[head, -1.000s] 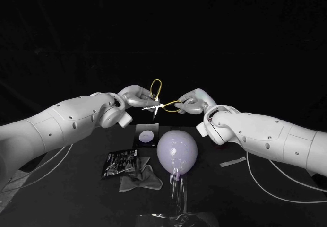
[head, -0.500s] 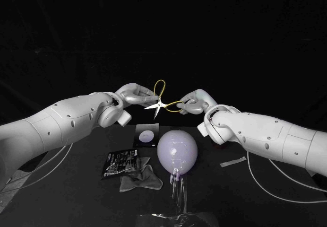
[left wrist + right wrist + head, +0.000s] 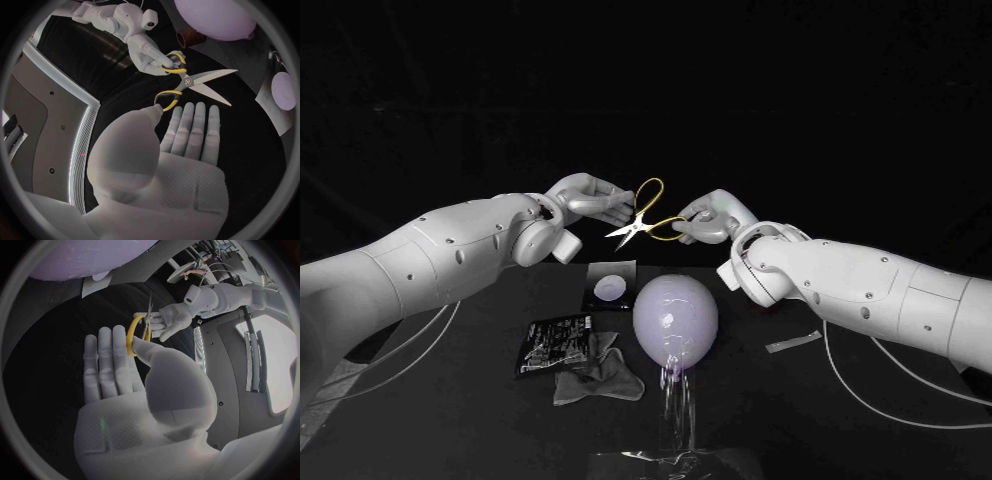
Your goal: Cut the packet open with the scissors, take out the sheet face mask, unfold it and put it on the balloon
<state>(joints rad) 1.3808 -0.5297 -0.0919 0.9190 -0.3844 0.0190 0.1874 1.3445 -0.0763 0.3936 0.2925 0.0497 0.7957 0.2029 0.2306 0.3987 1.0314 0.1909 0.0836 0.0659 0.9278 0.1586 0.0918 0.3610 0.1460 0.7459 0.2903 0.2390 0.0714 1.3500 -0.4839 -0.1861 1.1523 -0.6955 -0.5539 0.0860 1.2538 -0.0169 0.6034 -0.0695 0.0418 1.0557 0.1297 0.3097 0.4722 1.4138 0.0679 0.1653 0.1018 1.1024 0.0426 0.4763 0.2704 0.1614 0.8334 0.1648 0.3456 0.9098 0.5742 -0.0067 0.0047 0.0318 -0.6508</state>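
The yellow-handled scissors hang in the air above the table's far side, between my two hands, blades apart. My right hand grips one handle loop, thumb through it. My left hand has its thumb tip at the other loop, fingers stretched straight under the blades. Below them the pale balloon stands upright. The black packet lies left of the balloon. A crumpled sheet mask lies at the packet's near corner.
A white disc on a dark square lies behind the packet. A small cut-off strip lies right of the balloon. The balloon's clear stand reaches toward the near edge. Cables trail under both arms.
The scissors have tipped: the upper yellow loop has swung right, away from my left hand's fingers, and the blades have drawn closer together. Both arms have stayed put.
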